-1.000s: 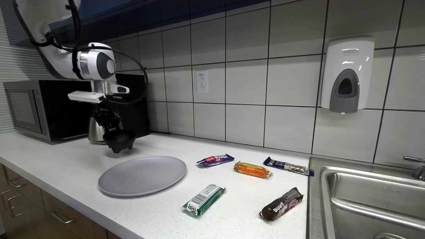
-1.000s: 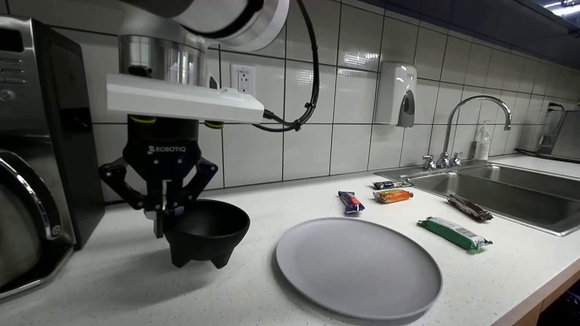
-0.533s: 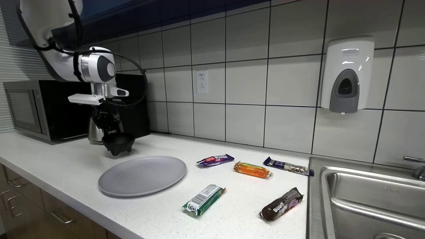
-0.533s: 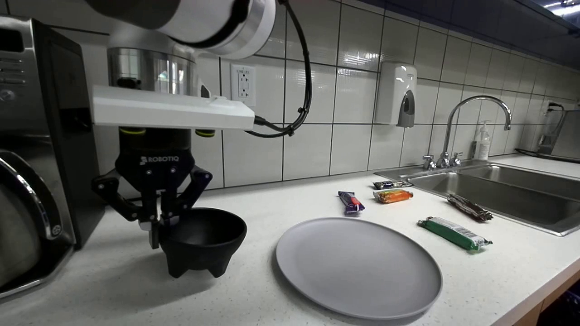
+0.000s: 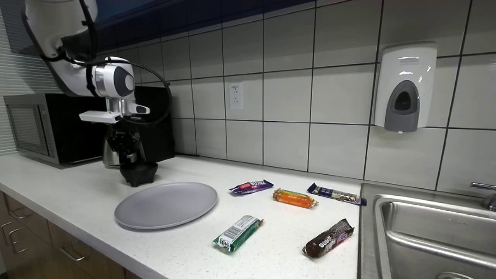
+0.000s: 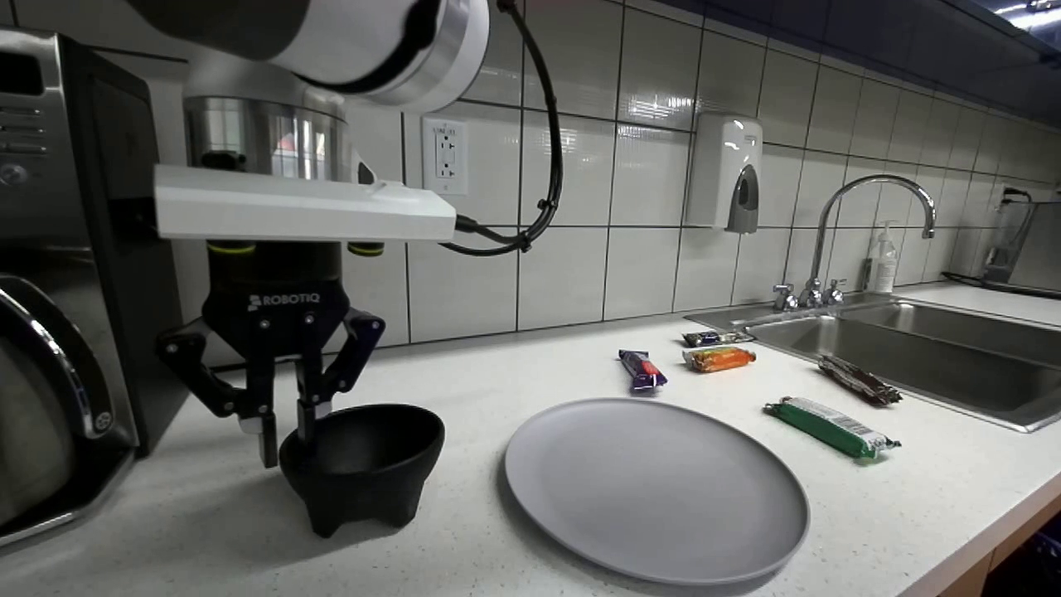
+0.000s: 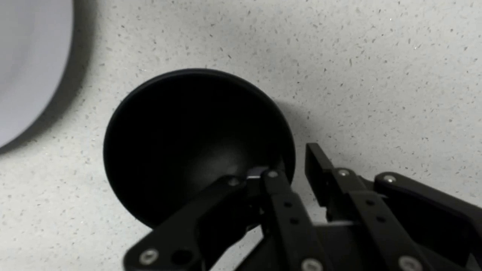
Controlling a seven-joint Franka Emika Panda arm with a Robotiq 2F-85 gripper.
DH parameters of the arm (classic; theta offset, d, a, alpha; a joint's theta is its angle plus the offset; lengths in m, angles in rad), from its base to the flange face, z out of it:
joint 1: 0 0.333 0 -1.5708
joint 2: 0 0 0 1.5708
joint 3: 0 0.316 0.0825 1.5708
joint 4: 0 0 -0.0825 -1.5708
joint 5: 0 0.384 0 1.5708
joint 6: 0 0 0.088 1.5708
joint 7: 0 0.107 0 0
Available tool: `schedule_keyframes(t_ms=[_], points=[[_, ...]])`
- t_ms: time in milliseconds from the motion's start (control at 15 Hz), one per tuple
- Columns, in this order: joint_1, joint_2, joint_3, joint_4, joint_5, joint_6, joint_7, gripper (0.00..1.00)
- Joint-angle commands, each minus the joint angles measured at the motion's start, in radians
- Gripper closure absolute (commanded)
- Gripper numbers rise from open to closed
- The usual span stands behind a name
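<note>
A black footed bowl [image 6: 365, 485] stands upright on the white counter, visible in both exterior views and seen from above in the wrist view. My gripper [image 6: 288, 435] straddles its near rim, pointing down, with one finger [image 7: 319, 165] outside the wall. The other finger's tip dips inside the bowl [image 7: 162, 128] and is hard to make out against the black. A gap shows between the outer finger and the rim, so the jaws stand parted and do not clamp it. Beside the bowl lies a flat grey plate [image 6: 655, 489], bare on top.
Several wrapped bars lie beyond the plate: purple [image 5: 252, 187], orange [image 5: 294, 198], dark blue [image 5: 337, 194], green [image 5: 238, 233] and brown [image 5: 328, 238]. A steel sink [image 5: 370, 232] borders them. A microwave [image 5: 77, 128] stands behind the arm; a tiled wall [image 5: 244, 139] runs along the back.
The gripper and bowl have come down, and the bowl now rests on the counter. In the last half second the fingers have parted and let go of its rim.
</note>
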Motion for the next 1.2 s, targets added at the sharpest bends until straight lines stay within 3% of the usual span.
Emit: schedule_keyframes(t_ms=[0, 400, 1133], points=[[0.016, 0.009, -0.014, 0.044, -0.015, -0.046, -0.007, 0.44], [0.012, -0.022, -0.017, 0.025, -0.008, -0.028, 0.001, 0.01], [-0.034, -0.201, -0.020, -0.154, 0.019, 0.011, 0.021, 0.00]])
